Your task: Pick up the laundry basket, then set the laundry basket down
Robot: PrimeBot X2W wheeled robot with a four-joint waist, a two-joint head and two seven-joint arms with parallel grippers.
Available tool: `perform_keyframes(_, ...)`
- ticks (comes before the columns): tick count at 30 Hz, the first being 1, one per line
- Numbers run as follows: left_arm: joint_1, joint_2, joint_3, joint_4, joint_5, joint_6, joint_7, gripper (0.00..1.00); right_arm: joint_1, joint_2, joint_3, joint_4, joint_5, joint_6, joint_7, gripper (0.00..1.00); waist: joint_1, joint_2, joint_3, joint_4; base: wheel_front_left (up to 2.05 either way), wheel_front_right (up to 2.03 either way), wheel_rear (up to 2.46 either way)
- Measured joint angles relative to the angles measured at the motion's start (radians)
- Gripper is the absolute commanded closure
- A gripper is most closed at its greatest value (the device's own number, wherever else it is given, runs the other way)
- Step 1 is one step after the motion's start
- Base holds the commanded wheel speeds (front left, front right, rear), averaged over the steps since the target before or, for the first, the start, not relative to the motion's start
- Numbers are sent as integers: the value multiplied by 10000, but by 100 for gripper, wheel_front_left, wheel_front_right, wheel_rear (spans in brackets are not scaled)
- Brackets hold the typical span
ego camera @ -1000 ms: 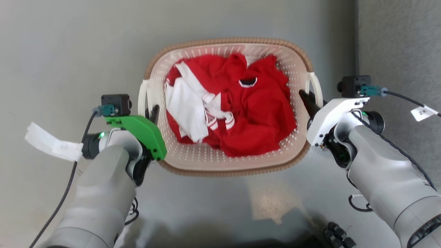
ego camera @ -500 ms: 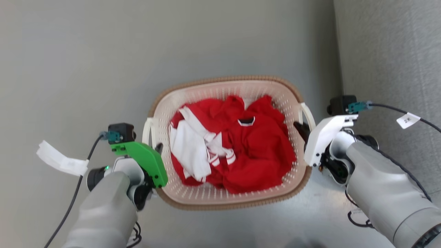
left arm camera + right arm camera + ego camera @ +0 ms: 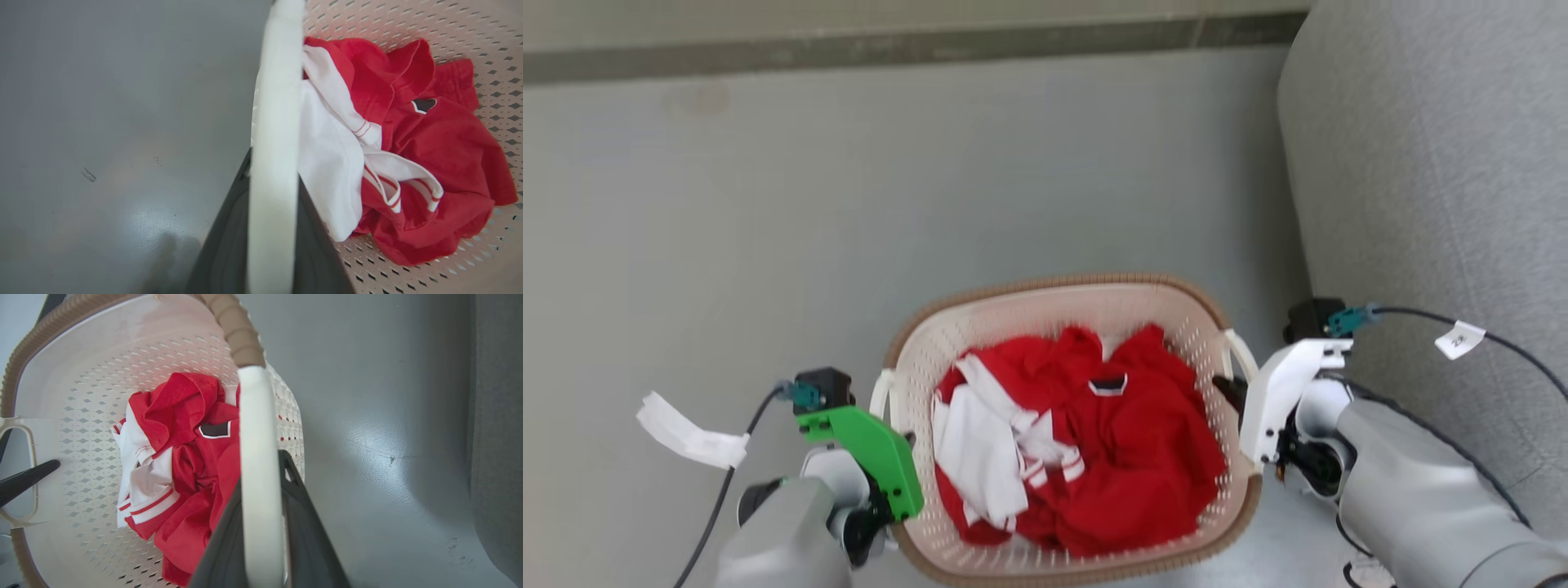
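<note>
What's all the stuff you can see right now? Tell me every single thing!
laundry basket: one, cream with a brown rim, in the middle between the two arms
handles: two, white, one on each side of the basket
clothes: one crumpled heap, red with white striped parts, inside the basket
floor: one, grey and shiny, below the basket
sofa: one, grey fabric, at the right (it looks like a sofa's side)
wall strip: one, dark, along the top
paper tags: two, white, on the arm cables
left claw: one, dark, shut on the left handle
right claw: one, dark, shut on the right handle
</note>
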Motion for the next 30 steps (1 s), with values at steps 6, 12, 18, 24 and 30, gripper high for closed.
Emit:
perform_keyframes(6, 400, 0, -201, 155, -102, 0, 550, 100, 422, 86, 238, 142, 215, -10, 500, 100, 0, 0, -820, -36, 0, 0, 0)
perform_keyframes(12, 664, 8, -307, 132, -207, 0, 970, 100, 649, 82, 399, 182, 389, -77, 871, 100, 0, 0, -1528, -64, 0, 0, 0)
perform_keyframes(18, 662, 12, -368, 102, -412, 0, 1131, 100, 647, 15, 497, 165, 470, -77, 1005, 100, 0, 0, -1875, -64, 0, 0, 0)
perform_keyframes(24, 663, 13, -426, 102, -541, 0, 1162, 100, 646, -6, 562, 155, 568, -79, 1083, 100, 0, 0, -1994, -43, 0, 0, 0)
perform_keyframes(30, 663, 17, -522, 96, -558, 0, 1174, 100, 646, -61, 725, 109, 639, -79, 1127, 100, 0, 0, -2051, -51, 0, 0, 0)
